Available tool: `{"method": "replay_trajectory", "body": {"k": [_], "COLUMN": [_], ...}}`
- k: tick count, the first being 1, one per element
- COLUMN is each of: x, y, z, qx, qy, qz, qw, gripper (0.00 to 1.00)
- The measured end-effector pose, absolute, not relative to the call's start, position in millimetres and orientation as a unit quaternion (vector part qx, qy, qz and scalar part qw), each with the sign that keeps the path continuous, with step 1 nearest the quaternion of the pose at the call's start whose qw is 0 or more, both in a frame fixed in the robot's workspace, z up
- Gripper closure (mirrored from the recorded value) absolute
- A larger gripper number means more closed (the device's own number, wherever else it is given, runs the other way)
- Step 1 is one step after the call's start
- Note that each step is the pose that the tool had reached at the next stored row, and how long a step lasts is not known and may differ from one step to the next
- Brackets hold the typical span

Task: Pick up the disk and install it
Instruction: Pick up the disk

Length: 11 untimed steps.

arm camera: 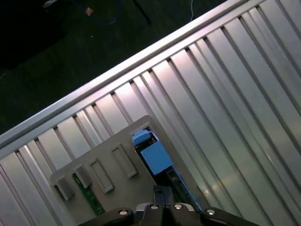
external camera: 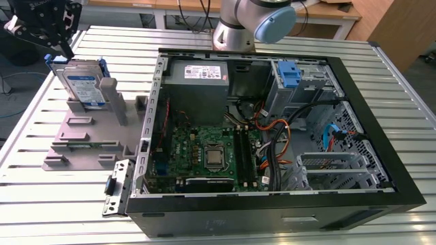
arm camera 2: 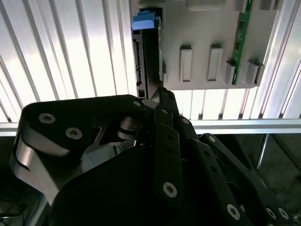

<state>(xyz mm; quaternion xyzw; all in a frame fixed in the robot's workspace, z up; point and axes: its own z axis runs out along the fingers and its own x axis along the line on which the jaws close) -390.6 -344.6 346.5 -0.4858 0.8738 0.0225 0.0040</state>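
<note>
Since the disk [external camera: 81,84] stands upright in the grey holder [external camera: 89,132] and not inside the case [external camera: 272,212], I judge that the task is at its very beginning. The pick is not yet finished, and all of the installing is left to do.

Nearest in the exterior view is the black front wall of the case, which lies open on the slatted surface [external camera: 41,204]. Inside it is the green board [external camera: 208,153]. Farther back, at about 1 o'clock from the board, a bare blue bracket [external camera: 289,74] sits in a drive bay.

The holder lies on the surface just beside the case, at 9 o'clock from it. The disk is in the far end of the holder, with its label toward the camera and its blue carrier around the edges.

The gripper [external camera: 63,48] hangs at about 11 o'clock from the disk in the exterior view, very near its upper edge. Whether it touches the disk, I cannot tell. In the second wrist view the gripper [arm camera 2: 162,96] points at the thin edge of the disk [arm camera 2: 148,56], and the holder [arm camera 2: 207,28] is beside it. The first wrist view gives the same relation: the gripper [arm camera: 157,190] is in line with the disk [arm camera: 155,157] in the holder [arm camera: 108,150]. Whether the gripper is wide, narrow or holding the disk, I cannot tell.

Farthest, at 12 o'clock from the case, stands the arm [external camera: 235,30].
</note>
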Motion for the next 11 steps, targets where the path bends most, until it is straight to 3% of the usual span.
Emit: {"method": "replay_trajectory", "body": {"k": [11], "x": [-390.6], "y": [-344.6], "z": [345.6], "qx": [-0.568], "qy": [0.823], "qz": [0.023], "qw": [0.002], "gripper": [0.89]}}
